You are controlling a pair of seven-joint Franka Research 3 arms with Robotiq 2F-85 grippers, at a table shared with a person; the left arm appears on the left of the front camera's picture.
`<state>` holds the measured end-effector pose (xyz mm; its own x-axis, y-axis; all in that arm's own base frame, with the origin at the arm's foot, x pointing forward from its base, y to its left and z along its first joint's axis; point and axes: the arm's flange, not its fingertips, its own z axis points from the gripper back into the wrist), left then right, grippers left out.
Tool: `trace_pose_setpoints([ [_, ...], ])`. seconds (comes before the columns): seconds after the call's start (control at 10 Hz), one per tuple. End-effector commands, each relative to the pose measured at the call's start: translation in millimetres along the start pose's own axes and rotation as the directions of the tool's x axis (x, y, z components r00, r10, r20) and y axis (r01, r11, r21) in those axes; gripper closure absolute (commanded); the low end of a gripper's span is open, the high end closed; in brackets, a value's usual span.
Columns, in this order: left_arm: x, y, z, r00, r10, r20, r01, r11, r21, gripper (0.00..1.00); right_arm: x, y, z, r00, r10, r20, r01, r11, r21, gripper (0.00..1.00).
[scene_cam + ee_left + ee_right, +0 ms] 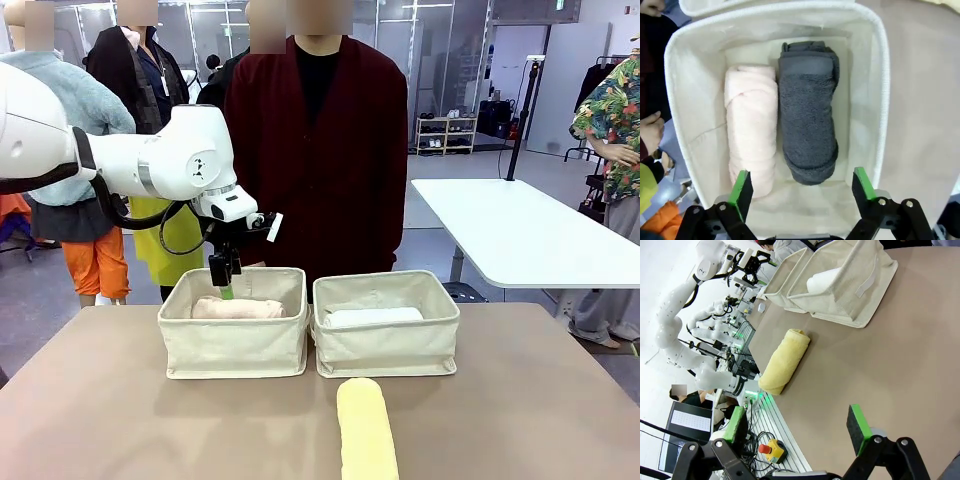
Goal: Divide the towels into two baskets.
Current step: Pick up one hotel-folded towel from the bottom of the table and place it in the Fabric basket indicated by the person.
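Two cream canvas baskets stand side by side across the table, the left basket (236, 340) and the right basket (388, 340). In the left basket (867, 65) lie a cream-peach towel (751, 130) and a dark grey towel (808, 115), parallel. My left gripper (802, 187) hangs open just above them with nothing between its fingers; in the front view the left gripper (225, 282) dips over that basket's far rim. A white towel (374, 317) lies in the right basket. A pale yellow towel (366, 428) rests on the table near me. My right gripper (799, 427) is open above the table, empty.
A person in a dark red cardigan (316, 150) stands right behind the baskets; a hand (651, 132) shows beside the left basket. A white table (520, 235) stands at the back right. The brown tabletop (520, 420) is bare to either side of the yellow towel.
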<state>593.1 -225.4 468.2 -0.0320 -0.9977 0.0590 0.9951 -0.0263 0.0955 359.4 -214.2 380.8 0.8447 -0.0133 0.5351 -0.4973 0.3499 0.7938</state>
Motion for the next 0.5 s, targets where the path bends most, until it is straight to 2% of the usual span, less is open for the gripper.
trace_pose_setpoints([
  [0.0,-1.4,15.0,-6.3,0.999,-0.030,-0.027,0.030,1.000,-0.003,0.00,-2.5,3.7,0.6,1.000,-0.003,-0.009,0.003,1.000,-0.002,0.00],
  [0.4,-1.4,15.0,-6.3,0.999,-0.030,-0.027,0.030,1.000,-0.003,0.00,-2.5,3.7,0.6,1.000,-0.003,-0.009,0.003,1.000,-0.002,0.00],
])
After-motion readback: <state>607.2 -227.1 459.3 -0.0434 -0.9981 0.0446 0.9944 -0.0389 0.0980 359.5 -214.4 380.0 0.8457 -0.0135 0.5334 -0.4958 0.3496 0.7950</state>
